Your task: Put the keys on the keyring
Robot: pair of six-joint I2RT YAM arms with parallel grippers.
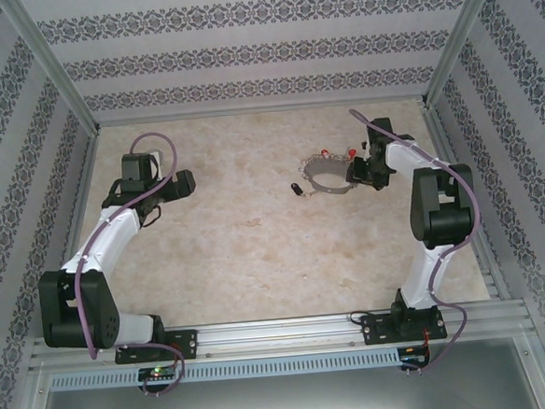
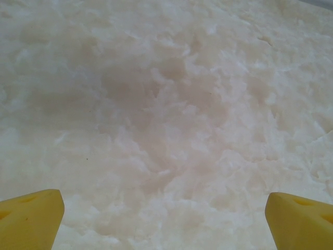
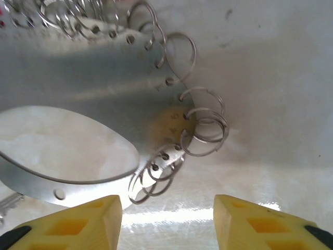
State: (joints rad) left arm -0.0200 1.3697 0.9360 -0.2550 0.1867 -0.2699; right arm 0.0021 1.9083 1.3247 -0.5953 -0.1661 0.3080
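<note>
The keyring [image 1: 329, 175] lies on the table right of centre, a grey metal band [image 3: 104, 78] with holes along its rim and several small split rings [image 3: 205, 133] hanging from them. A black-headed key [image 1: 297, 189] lies just left of it. Two red-headed keys [image 1: 325, 153] [image 1: 352, 150] sit at its far rim. My right gripper [image 1: 355, 172] [image 3: 169, 208] is at the keyring's right edge, jaws apart, bare table between the yellow fingertips [image 3: 83, 221]. My left gripper [image 1: 185, 182] [image 2: 164, 208] hovers open over bare table at the left.
The marble-patterned table [image 1: 257, 252] is walled by patterned panels with metal posts [image 1: 52, 65] at the back corners. The arm bases sit on the rail [image 1: 281, 333] at the near edge. Open room lies between the two arms.
</note>
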